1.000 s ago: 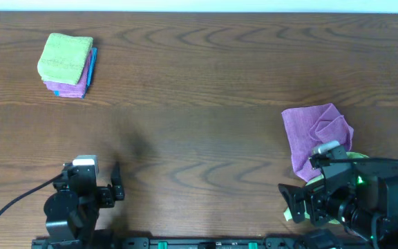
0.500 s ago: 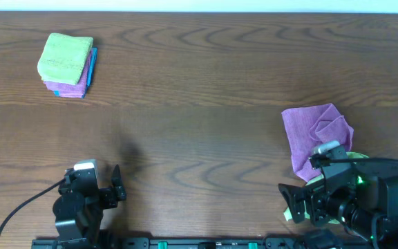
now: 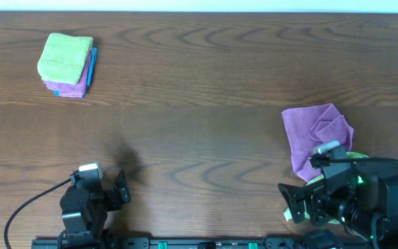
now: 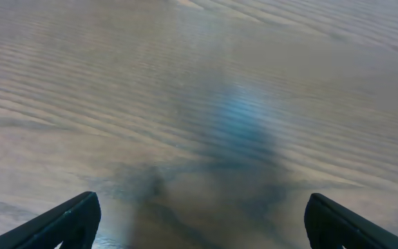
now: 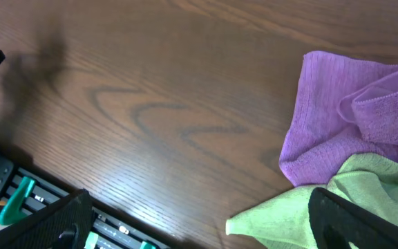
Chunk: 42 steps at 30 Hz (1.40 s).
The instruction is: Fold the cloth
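Two loose cloths lie by the counter's (image 3: 206,104) right edge, toward the near-right corner. The purple cloth (image 3: 315,135) is crumpled, with one corner turned back over itself and creases across its right half. The green cloth (image 5: 292,211) touches its near side; which one overlaps the other I cannot tell. From overhead the right arm (image 3: 365,200) sits over the green cloth and hides all but a sliver of it. It also covers part of the purple cloth's near-right edge. The right gripper (image 5: 199,225) is at the near edge just beside both cloths. Its jaws are spread wide and hold nothing, with bare wood and the rail (image 5: 5,180) in the gap. One fingertip (image 5: 344,225) shows in front of the green cloth, but whether it touches I cannot tell.

The left gripper (image 4: 202,225) is at the near edge toward the near-left corner, well apart from the loose cloths. Its jaws too are spread wide and hold nothing; under them is wood grain with a blurred dark shadow. A black cable (image 3: 30,204) loops from the left arm (image 3: 81,207) to the near edge.

A stack (image 3: 66,66) of folded cloths sits near the far-left corner: green on top, purple under it, a blue edge showing along its right side. It lies well apart from both grippers.
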Motion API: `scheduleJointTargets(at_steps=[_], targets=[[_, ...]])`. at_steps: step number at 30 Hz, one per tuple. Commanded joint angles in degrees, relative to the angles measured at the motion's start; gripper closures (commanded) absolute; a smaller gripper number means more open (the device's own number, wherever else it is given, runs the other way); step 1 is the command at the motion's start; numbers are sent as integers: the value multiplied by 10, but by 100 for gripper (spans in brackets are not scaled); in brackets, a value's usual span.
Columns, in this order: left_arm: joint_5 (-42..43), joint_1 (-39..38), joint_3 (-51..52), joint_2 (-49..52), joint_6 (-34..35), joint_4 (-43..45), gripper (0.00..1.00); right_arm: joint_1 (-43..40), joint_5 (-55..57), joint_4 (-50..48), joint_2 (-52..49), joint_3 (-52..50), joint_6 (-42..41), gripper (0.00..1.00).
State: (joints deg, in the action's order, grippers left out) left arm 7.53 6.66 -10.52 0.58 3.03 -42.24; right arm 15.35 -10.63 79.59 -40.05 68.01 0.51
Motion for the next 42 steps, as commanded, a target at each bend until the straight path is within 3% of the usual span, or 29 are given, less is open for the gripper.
scheduleJointTargets(at_steps=[1, 29, 34, 42], targets=[[-2, 2, 10, -4, 8, -8, 5, 5, 1, -1, 2, -2, 2, 1], [-11, 2, 10, -4, 8, -8, 5, 5, 3, -2, 2, -2, 5, 1], [-11, 2, 10, -4, 8, -8, 5, -2, 23, -85, 26, -28, 29, 1], [-11, 2, 10, -4, 8, -8, 5, -64, 23, -250, 190, -214, 97, 1]])
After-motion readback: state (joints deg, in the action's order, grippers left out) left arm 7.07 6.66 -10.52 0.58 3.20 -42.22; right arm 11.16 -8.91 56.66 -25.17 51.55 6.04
